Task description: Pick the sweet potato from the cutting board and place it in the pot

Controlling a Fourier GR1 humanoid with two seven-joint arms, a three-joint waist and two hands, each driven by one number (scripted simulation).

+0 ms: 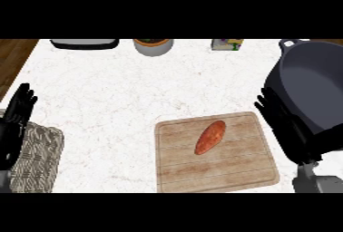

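Right hand (pixel 285 124) hangs with fingers straight and holding nothing, between the cutting board (pixel 221 176) and the dark pot (pixel 315 88). Left hand (pixel 17 113) rests open at the left edge. Sweet potato (pixel 210 137) lies tilted on the board

Pot (pixel 315 86) cut by right edge; right hand (pixel 285 120) overlaps rim.

One sweet potato (pixel 210 137) lies on one wooden cutting board (pixel 216 174), and one dark pot (pixel 315 86) stands on the white tabletop (pixel 120 95). Along the far edge are three small items: one light grey appliance, one grey plant pot and one small box (pixel 227 44). There are two black robot hands, left robot hand (pixel 17 113) and right robot hand (pixel 285 124), and one woven mat (pixel 36 158).
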